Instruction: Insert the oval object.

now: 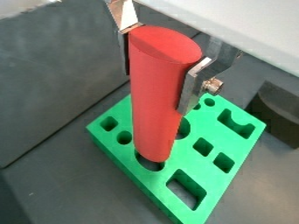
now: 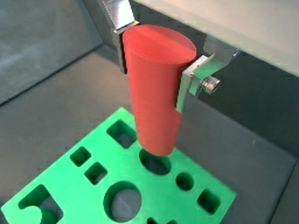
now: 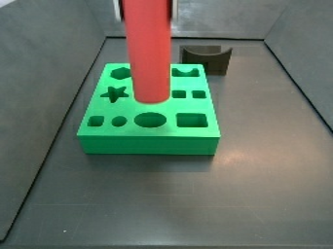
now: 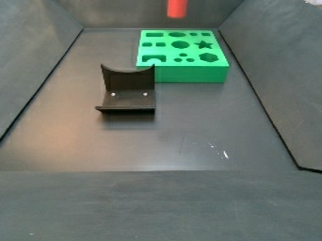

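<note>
The oval object (image 1: pixel 155 96) is a tall, smooth red peg with a flat top. My gripper (image 1: pixel 158 57) is shut on its upper part, with silver fingers (image 1: pixel 197 77) on either side. This shows in both wrist views; the gripper (image 2: pixel 156 61) holds the peg (image 2: pixel 156 96) upright. The green block (image 1: pixel 176 153) with several shaped holes lies below. The peg's lower end hangs just over an oval hole (image 2: pixel 158 163) in the block (image 2: pixel 93 188). In one side view only the peg (image 3: pixel 148 49) (image 4: pixel 176 8) shows above the block (image 3: pixel 150 131) (image 4: pixel 183 56); in the other the tips of the gripper's fingers show too.
The dark fixture (image 4: pixel 126 89) stands on the grey floor apart from the block, and shows behind the block in a side view (image 3: pixel 208 58). Grey walls (image 4: pixel 38 85) enclose the floor on the sides.
</note>
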Controlling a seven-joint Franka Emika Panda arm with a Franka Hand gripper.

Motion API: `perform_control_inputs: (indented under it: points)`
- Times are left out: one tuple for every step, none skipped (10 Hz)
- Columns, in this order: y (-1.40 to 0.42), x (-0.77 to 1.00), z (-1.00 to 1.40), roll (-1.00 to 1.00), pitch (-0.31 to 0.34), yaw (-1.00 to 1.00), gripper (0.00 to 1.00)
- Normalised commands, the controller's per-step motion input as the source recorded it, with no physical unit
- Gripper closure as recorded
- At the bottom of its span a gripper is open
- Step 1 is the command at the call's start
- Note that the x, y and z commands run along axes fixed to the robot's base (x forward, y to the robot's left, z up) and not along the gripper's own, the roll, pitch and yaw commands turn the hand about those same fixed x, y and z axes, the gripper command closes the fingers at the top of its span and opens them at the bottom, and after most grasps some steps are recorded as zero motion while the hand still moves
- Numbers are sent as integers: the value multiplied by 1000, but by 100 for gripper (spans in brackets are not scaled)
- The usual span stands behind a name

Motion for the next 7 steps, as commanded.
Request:
perform_control_inputs:
  points:
    - [0,26,-451,229,0,-389,100]
    - [0,11,-434,109,0,-331,100]
    - [0,0,-397,26,0,-180,100]
    - [0,0,-366,21,0,-149,100]
    - [0,0,-374,3,-4,-143,100]
    - [0,23,-471,56,-1,-206,100]
    - [0,0,-457,119,0,-171,100]
